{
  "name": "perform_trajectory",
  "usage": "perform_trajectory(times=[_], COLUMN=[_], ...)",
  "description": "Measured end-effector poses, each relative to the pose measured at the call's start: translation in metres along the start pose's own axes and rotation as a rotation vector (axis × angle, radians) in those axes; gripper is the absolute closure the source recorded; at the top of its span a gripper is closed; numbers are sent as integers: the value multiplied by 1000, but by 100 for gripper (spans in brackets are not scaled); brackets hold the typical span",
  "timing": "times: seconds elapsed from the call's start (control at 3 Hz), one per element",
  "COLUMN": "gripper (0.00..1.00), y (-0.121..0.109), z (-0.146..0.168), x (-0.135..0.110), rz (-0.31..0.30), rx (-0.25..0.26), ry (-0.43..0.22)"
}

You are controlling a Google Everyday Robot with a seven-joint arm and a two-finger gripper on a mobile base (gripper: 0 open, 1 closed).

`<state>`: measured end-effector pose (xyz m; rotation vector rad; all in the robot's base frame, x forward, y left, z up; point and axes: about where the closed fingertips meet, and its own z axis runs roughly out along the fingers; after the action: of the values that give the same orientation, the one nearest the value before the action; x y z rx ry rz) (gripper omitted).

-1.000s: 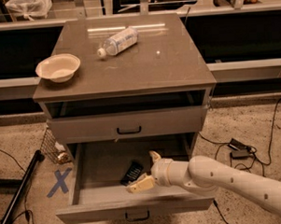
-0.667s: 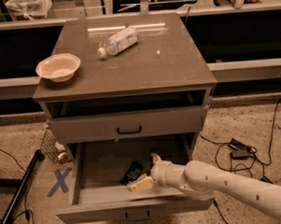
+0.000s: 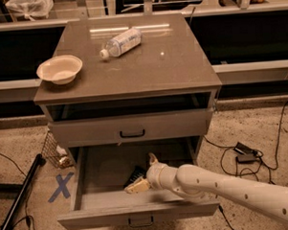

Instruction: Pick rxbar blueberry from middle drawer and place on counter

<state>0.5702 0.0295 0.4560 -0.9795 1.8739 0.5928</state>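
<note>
The rxbar blueberry (image 3: 135, 174), a small dark bar, lies flat in the open middle drawer (image 3: 103, 169), near its centre. My gripper (image 3: 144, 173) reaches into the drawer from the right on a long white arm. Its fingers are spread, one cream fingertip (image 3: 136, 186) in front of the bar and the other (image 3: 152, 159) behind it. The bar rests on the drawer floor and is partly hidden by the gripper. The glossy grey-brown counter (image 3: 151, 64) is the cabinet top above.
A white bowl (image 3: 59, 69) sits at the counter's left edge and a clear plastic bottle (image 3: 121, 42) lies at the back. The drawer front with a black bar handle (image 3: 132, 133) overhangs the open drawer. A black pole (image 3: 20, 194), a blue X mark (image 3: 61, 186) and cables (image 3: 246, 153) lie on the floor.
The gripper has shifted slightly left inside the drawer and stays around the bar. The bar, bowl and bottle have not moved.
</note>
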Motion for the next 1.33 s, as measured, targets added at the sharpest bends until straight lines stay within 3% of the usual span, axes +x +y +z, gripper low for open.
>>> perform_trajectory(times=[0.33, 0.67, 1.0, 1.33], gripper=[0, 0, 0, 0], y=[0, 4, 7, 8], z=[0, 17, 43, 57], x=[0, 12, 32, 43], rz=[0, -37, -110, -115], rx=[0, -12, -14, -26], ry=[0, 65, 192, 229])
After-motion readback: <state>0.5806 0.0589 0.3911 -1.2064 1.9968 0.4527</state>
